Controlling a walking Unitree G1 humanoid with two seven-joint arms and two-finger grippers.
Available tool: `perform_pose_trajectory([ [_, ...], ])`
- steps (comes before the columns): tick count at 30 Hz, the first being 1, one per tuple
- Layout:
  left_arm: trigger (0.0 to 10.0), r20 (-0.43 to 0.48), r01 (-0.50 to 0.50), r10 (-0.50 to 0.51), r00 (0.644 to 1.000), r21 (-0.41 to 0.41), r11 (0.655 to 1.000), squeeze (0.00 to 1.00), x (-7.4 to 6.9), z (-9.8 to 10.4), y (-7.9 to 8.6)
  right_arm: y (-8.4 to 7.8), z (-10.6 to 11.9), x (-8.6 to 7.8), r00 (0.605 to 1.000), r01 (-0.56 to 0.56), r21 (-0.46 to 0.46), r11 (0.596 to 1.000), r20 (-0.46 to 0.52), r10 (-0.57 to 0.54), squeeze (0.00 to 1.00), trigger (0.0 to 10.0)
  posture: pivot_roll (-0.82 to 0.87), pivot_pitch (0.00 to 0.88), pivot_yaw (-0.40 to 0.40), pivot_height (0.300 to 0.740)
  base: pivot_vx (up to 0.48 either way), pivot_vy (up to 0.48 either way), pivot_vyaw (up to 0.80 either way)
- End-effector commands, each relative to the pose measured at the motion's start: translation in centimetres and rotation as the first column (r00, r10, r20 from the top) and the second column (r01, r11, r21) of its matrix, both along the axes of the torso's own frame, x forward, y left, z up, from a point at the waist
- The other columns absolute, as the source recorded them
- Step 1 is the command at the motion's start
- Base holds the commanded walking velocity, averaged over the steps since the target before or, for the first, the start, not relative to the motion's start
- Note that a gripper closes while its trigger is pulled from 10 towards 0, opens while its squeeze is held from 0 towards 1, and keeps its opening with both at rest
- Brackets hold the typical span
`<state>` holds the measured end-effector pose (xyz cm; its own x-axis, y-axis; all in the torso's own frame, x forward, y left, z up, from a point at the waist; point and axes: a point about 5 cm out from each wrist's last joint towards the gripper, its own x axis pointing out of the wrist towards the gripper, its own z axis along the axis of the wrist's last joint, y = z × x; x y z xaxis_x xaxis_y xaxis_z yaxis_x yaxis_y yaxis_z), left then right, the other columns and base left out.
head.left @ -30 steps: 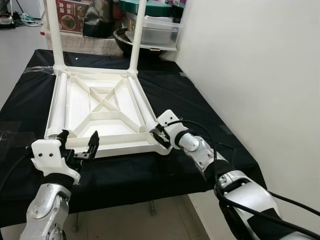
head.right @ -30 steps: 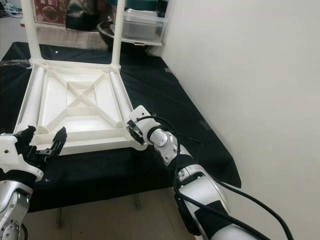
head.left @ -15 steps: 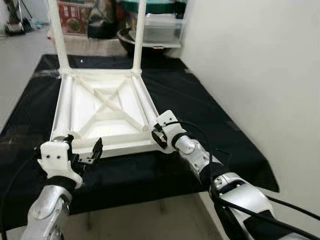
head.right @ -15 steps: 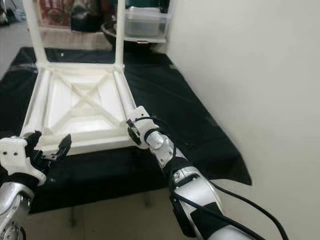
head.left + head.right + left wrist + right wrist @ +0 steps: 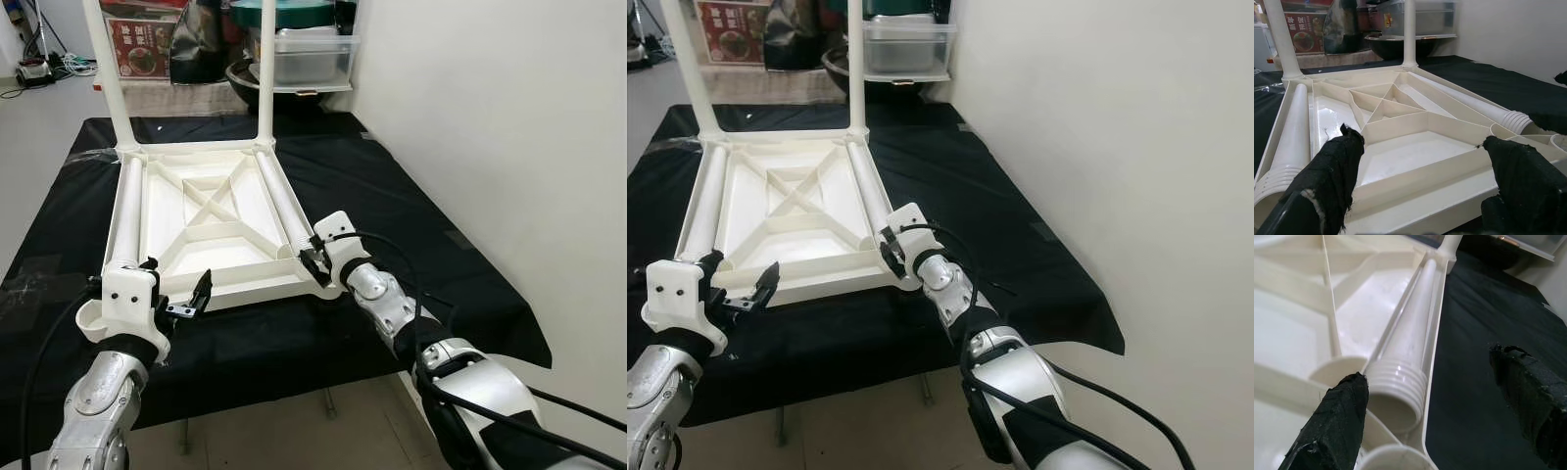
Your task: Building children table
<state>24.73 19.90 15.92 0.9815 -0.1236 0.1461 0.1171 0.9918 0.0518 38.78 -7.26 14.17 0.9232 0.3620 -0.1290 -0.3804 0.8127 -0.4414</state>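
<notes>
Between the spread right end effector (image 5: 1435, 416) fingers lies a loose table leg (image 5: 1405, 347); left end effector (image 5: 176, 294) released.

Cluttered storeroom-like room: plastic storage bins (image 5: 312, 54), printed box (image 5: 137, 44), black-draped worktable (image 5: 411, 235), plain wall.

Two silver arms with white wrist blocks and black-fingered grippers

The left gripper (image 5: 176, 294) sits on a boxy white wrist housing with small screw holes; the right gripper (image 5: 312, 260) has a similar white block. Both forearms are polished silver segments joined by black bands, with thin black cables looping alongside. The fingers (image 5: 1337, 166) look rough and matte black.
</notes>
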Motion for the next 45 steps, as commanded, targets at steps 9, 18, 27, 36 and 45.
perform_pose_trajectory([
  [9, 10.0, -0.035, 0.0, 0.0, 0.999, -0.006, 1.0, 0.0, -0.2, -0.7, 0.2, -0.7, 1.4, -0.1, 0.997, 0.0, 0.18, 0.984, 0.073, -0.014, 0.0, 10.0, 0.14, 0.0, -0.09, 0.74, 0.0, 0.0, 0.41],
  [18, 10.0, -0.038, 0.004, -0.004, 0.999, -0.014, 1.0, 0.0, -0.2, -0.8, 0.1, -1.5, 1.3, -0.2, 0.997, 0.015, 0.226, 0.974, 0.069, -0.032, 0.0, 10.0, 0.14, 0.0, -0.093, 0.74, 0.0, 0.0, 0.18],
  [27, 10.0, -0.018, -0.005, 0.004, 1.0, -0.019, 1.0, 0.0, -0.2, -0.5, 0.2, -2.7, 1.8, 0.0, 0.993, 0.055, 0.242, 0.969, 0.09, -0.078, 0.0, 10.0, 0.15, 0.0, -0.107, 0.74, 0.298, 0.0, 0.0],
  [36, 10.0, -0.001, -0.011, 0.011, 1.0, -0.031, 0.999, 0.0, -0.3, -0.3, 0.4, -3.3, 1.7, -0.1, 0.993, 0.042, 0.216, 0.975, 0.095, -0.064, 0.0, 10.0, 0.14, 0.0, -0.113, 0.74, 0.0, 0.0, 0.0],
  [45, 10.0, 0.008, -0.011, 0.011, 1.0, -0.038, 0.999, 0.0, -0.3, -0.1, 0.2, -4.3, 1.7, -0.1, 0.994, 0.048, 0.209, 0.977, 0.082, -0.066, 0.0, 10.0, 0.14, 0.0, -0.123, 0.74, 0.0, 0.0, 0.34],
])
